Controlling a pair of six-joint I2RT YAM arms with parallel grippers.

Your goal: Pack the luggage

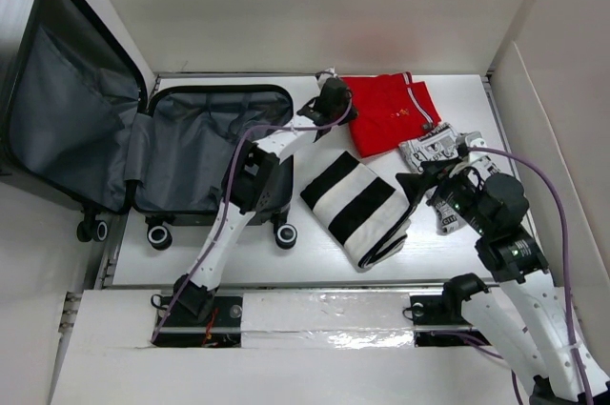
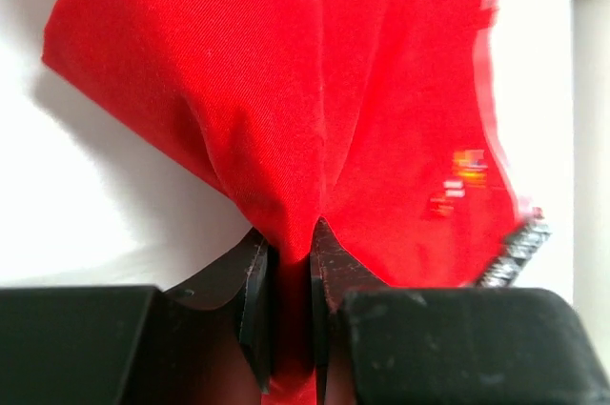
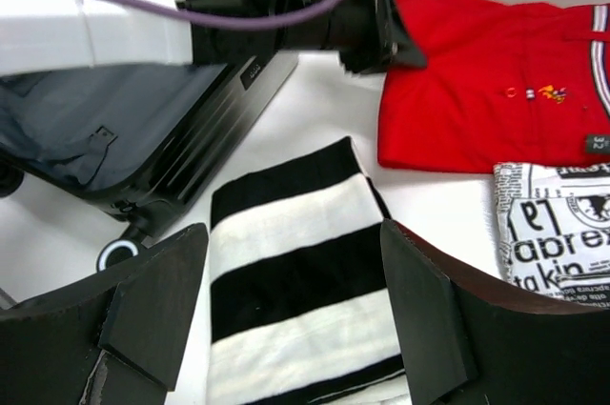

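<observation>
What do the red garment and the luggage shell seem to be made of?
The red garment: likely woven cotton, matte; fine diagonal weave, soft folds. The luggage shell: probably hard plastic, glossy black; its ribbed wall reflects light.

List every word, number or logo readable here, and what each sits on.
"19", "apre", "kin": apparent fragments on the newspaper-print cloth; its smaller print is blurred.
Red shirt: chest emblem and dark tag, too small to read.
Luggage: small rim mark, unreadable.
</observation>
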